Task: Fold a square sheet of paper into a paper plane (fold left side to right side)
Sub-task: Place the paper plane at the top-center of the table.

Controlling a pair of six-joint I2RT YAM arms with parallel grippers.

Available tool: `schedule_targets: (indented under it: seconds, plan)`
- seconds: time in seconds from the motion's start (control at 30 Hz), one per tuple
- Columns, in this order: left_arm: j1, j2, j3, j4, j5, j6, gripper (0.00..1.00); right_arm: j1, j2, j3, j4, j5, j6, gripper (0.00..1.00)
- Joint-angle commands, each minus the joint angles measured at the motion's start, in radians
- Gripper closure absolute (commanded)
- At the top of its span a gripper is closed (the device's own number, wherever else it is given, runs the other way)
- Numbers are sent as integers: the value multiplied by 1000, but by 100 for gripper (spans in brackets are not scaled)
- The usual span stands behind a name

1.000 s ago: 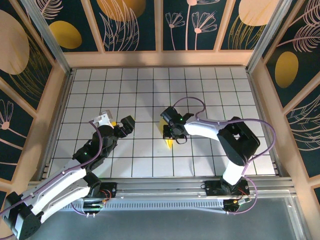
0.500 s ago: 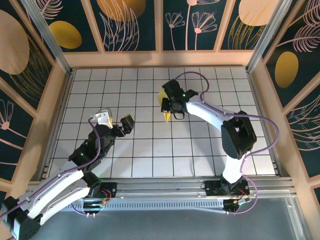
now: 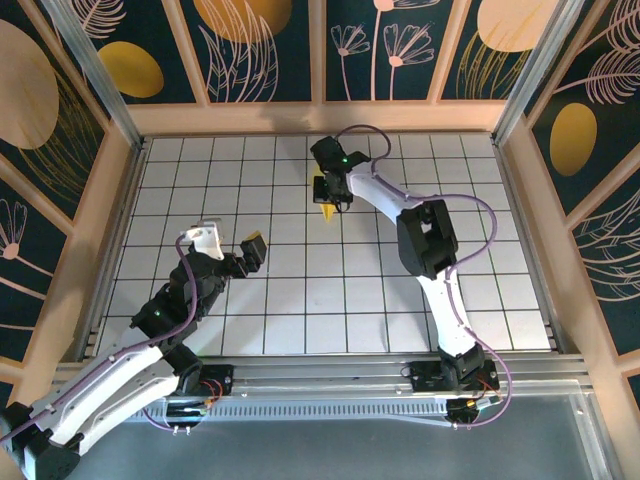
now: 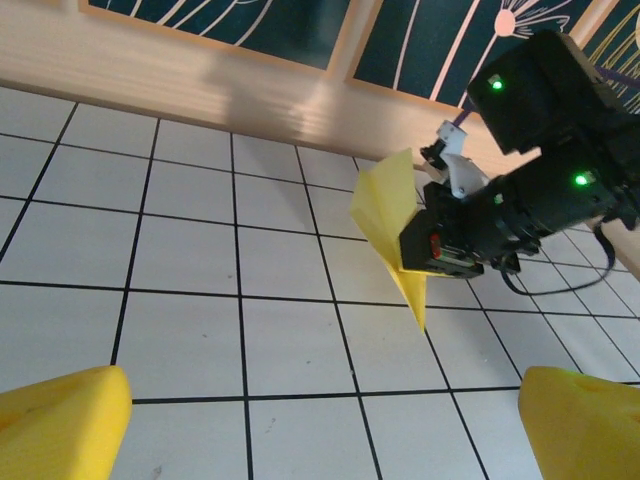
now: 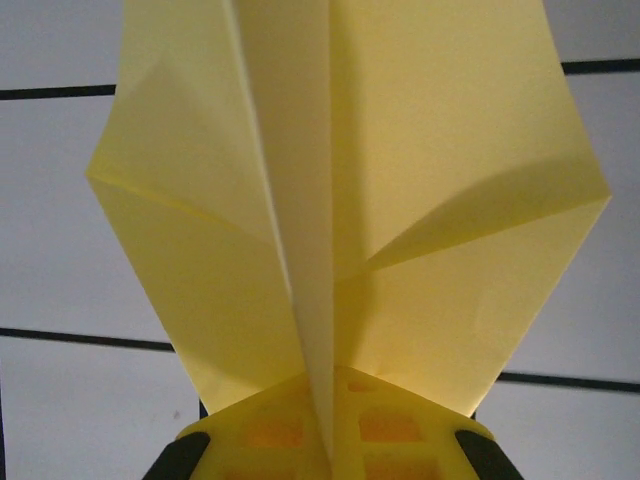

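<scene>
The pale-yellow creased paper plane (image 5: 400, 200), a pointed dart with a centre fold and two wings, is pinched in the clamped right gripper (image 5: 325, 440) over the far side of the white grid-tiled table (image 3: 250, 300). The left wrist view shows its tip pointing down; overhead, the left gripper (image 3: 230, 245) gapes empty, well apart.

You are looking at a paper plane (image 5: 340, 200) of thin, matt, pale-yellow paper, its faces lying smooth and its creases showing crisp. The right gripper (image 5: 325, 440) is showing matt yellow plastic moulded with shallow square pockets, and the left gripper (image 4: 320, 425) is showing the same dull yellow plastic. The table (image 3: 300, 300) is giving off a faint sheen from smooth white tiles. Along its near edge a metal rail (image 3: 320, 372) is looking brushed, and past its far edge the wall frame (image 3: 320, 117) is looking like pale satin wood.
</scene>
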Motion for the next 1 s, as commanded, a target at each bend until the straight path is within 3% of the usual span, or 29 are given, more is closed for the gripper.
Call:
schedule_targets:
  seconds: [0.0,0.97]
  plan:
    - [4,4,17,-16,9,32,1,-20,57,99,-113,-17,-42,100]
    - [4,55,34,-8,25,34,1,-40,133,54,-73,-57,-9,95]
